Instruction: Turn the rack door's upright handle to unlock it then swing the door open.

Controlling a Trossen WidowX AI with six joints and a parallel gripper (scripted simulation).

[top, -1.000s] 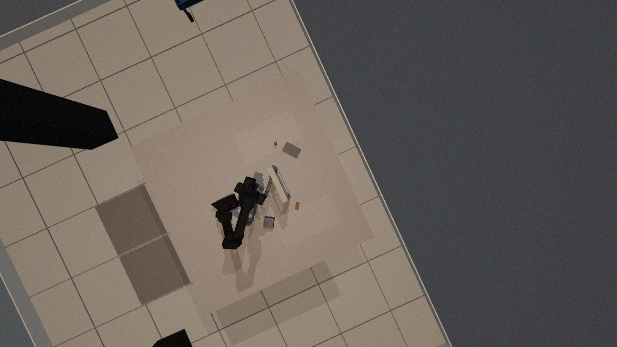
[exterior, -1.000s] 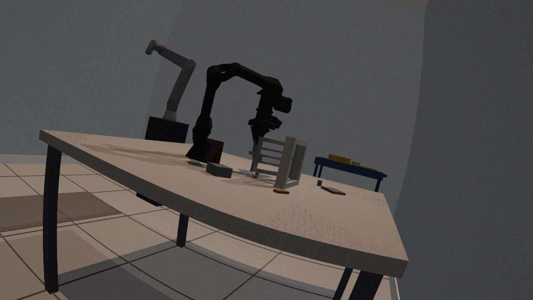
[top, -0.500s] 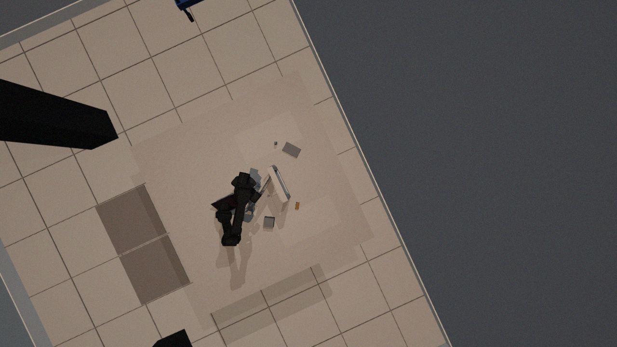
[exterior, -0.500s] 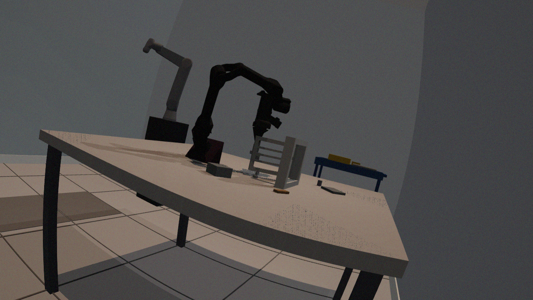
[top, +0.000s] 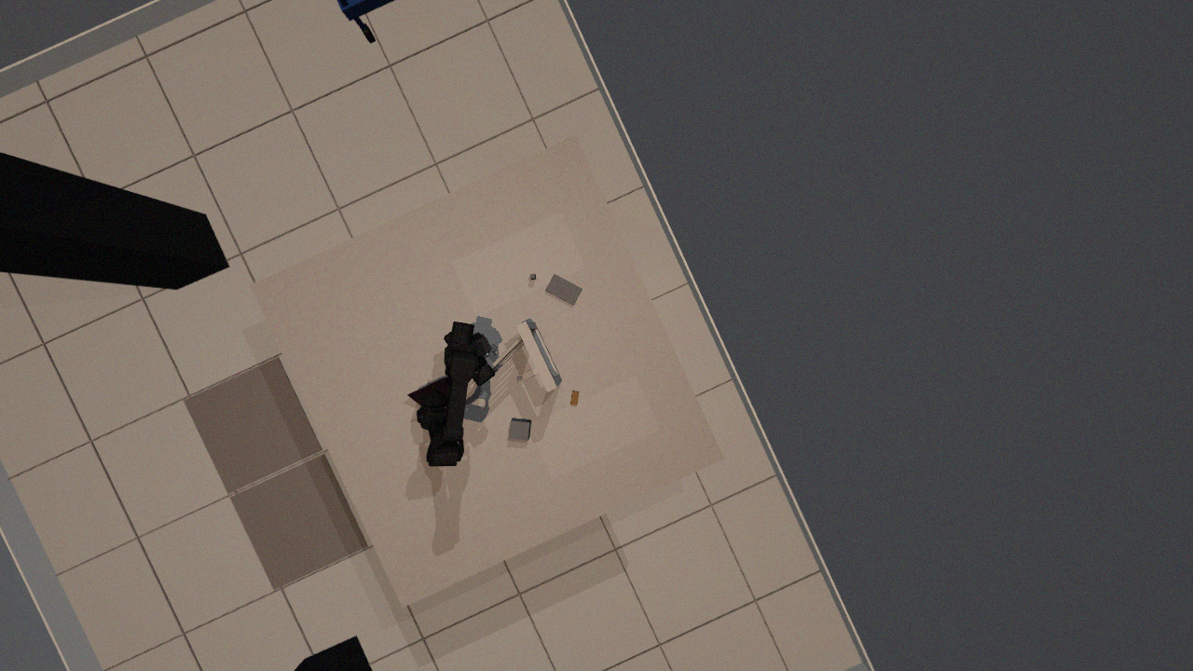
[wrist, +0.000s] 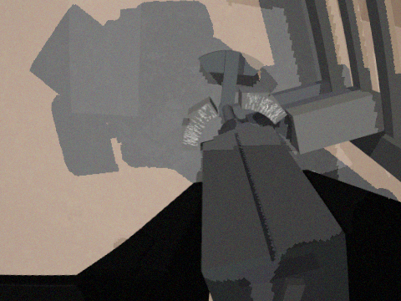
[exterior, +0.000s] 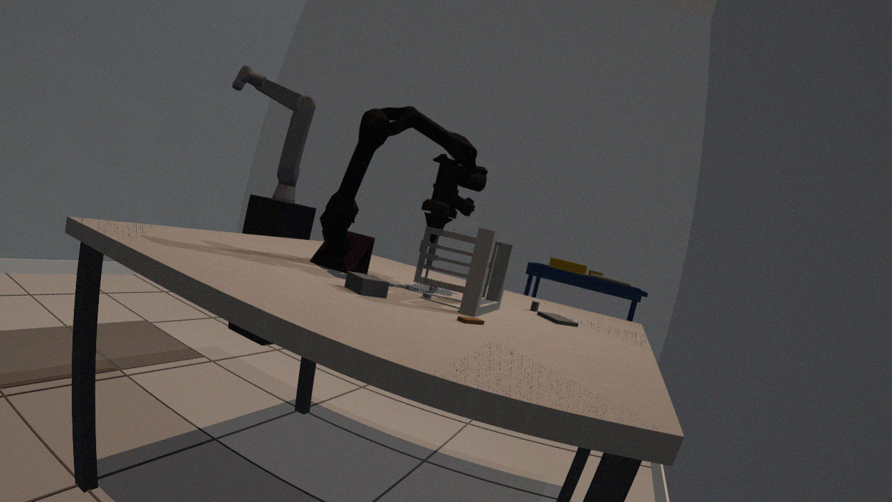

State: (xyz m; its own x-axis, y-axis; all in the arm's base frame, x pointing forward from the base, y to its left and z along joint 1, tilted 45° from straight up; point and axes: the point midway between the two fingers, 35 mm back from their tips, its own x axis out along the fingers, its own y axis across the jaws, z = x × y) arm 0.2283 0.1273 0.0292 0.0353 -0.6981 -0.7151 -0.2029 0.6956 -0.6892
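Note:
The pale rack frame (top: 538, 359) (exterior: 479, 275) stands upright on the table. Its slatted door (top: 507, 356) (exterior: 453, 236) is swung well out from the frame toward the arm; I cannot tell the exact angle. The wrist view shows a grey block (wrist: 334, 125) on the door's handle side. The handle (wrist: 229, 85) shows there as a narrow grey bar with a fan-shaped end, just beyond my fingers. My gripper (exterior: 432, 237) (wrist: 251, 190) points down and is shut on the handle. The fingers and arm hide much of the handle, so its turn is hard to read.
A dark grey box (top: 519, 429) (exterior: 366, 284) stands on the door's side of the frame. An orange piece (top: 574, 398) (exterior: 470, 320) lies near the frame's end. A flat grey plate (top: 564, 289) (exterior: 557, 318) and a small cylinder (top: 532, 277) (exterior: 534, 305) are past its other end.

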